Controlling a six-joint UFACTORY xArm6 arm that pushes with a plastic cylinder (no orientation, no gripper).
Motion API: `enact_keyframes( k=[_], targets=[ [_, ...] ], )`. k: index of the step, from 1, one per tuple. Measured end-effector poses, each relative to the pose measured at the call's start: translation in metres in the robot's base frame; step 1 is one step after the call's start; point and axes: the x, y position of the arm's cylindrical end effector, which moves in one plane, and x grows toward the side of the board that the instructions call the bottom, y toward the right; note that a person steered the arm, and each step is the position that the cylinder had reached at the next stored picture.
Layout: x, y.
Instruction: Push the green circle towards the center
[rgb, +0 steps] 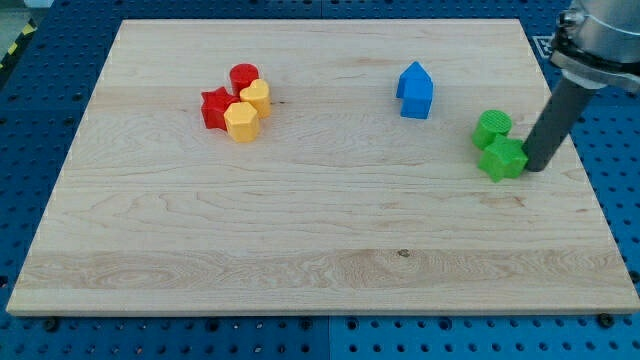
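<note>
arm (600, 40) cut off top-right edge

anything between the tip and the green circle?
Camera view: the green star-like block sits partly between my tip and the green circle, touching the circle.

We can read no text, label, brand, number or sign anywhere in this view: the pale wooden board (320, 230) shows only its grain, the coloured blocks carry no markings, and the blue perforated surface (40, 90) around the board bears nothing legible
</note>
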Motion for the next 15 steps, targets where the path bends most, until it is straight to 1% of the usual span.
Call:
enact_keyframes(
  k=[1, 2, 3, 4, 5, 6, 8, 9, 10, 11, 12, 15],
  targets=[
    [0.001, -0.027],
    [0.001, -0.024],
    [0.008, 0.036],
    [-0.007, 0.061],
    [-0.023, 0.057],
    [-0.025, 0.051],
    [-0.034, 0.006],
    [-0.039, -0.006],
    [-0.04, -0.006],
    [-0.059, -0.002],
    [-0.063, -0.001],
    [-0.063, -0.017]
  ],
)
